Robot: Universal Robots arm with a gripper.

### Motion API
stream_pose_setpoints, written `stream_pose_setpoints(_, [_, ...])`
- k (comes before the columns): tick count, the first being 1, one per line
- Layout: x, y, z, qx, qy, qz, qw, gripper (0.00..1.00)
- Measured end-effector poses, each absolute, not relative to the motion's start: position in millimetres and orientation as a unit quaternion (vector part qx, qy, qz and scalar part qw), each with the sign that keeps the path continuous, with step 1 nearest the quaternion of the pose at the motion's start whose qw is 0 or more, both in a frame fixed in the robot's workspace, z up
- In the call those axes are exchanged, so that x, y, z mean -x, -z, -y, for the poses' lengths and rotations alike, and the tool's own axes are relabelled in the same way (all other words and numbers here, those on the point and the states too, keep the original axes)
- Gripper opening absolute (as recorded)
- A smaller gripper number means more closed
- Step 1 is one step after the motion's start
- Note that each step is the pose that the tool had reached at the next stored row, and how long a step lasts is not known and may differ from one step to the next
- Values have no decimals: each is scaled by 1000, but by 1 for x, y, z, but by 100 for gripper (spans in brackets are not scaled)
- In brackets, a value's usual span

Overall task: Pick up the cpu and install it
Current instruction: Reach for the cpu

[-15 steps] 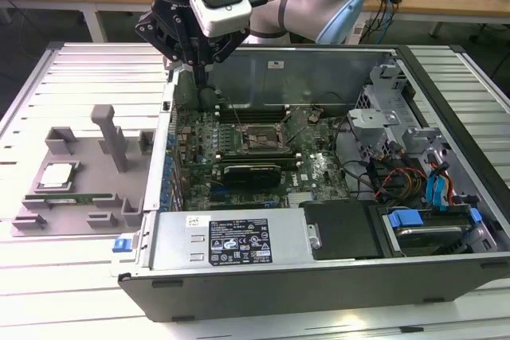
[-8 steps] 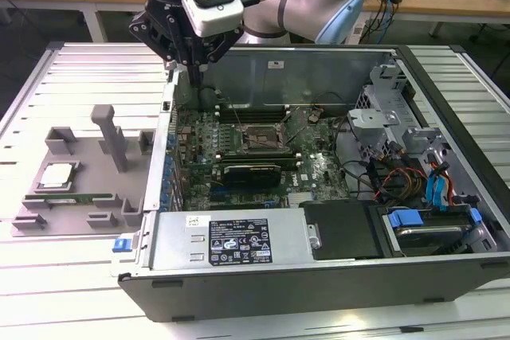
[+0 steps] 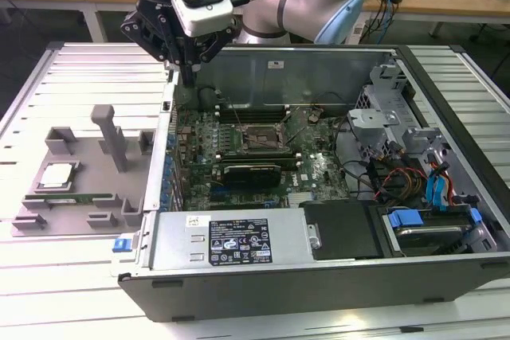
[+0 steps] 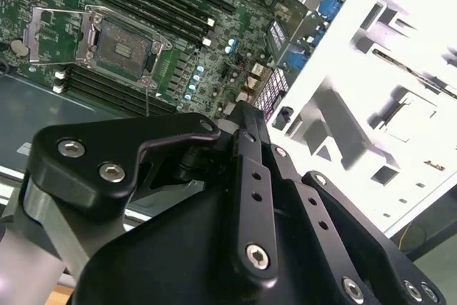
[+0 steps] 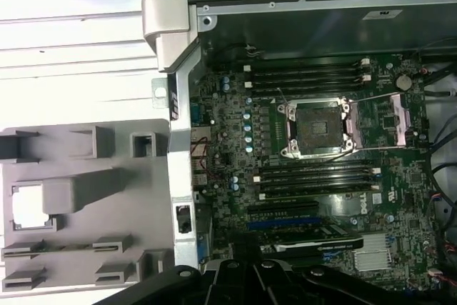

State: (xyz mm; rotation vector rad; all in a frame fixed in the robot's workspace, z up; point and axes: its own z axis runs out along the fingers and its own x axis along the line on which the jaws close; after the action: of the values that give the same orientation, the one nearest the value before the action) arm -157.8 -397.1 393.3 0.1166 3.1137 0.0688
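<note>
Hovering over: my gripper [image 3: 188,79] hangs above the computer case [image 3: 319,272], at the wall on the exterior view's left near its far corner, beside the edge of the motherboard [image 3: 319,169].
Grip: my fingers [image 4: 250,176] are drawn together into one narrow tip with nothing between them, so I am carrying nothing.
Cpu: the cpu [image 3: 56,174] lies flat with its silvery plate up in a square recess of the grey fixture [image 3: 111,149]. That fixture is outside the case on the exterior view's left, well apart from my gripper. In the first wrist view the cpu [image 5: 28,203] is a bright square in the same recess.
Socket: the socket [image 5: 316,128] sits mid-board with its contact field exposed. Its metal frame [image 5: 389,121] is swung open to one side. In the second wrist view the socket [image 4: 121,48] lies beyond my fingertips.
Memory slots: long dark memory slots [image 5: 307,73] run along both sides of the socket.
Support: case and fixture rest side by side on a slatted table [image 3: 48,276].
</note>
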Motion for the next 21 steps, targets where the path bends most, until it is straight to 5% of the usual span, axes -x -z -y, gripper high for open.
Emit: stream_pose_setpoints(21, [187, -393, 396, -37, -22, -999, 12, 11])
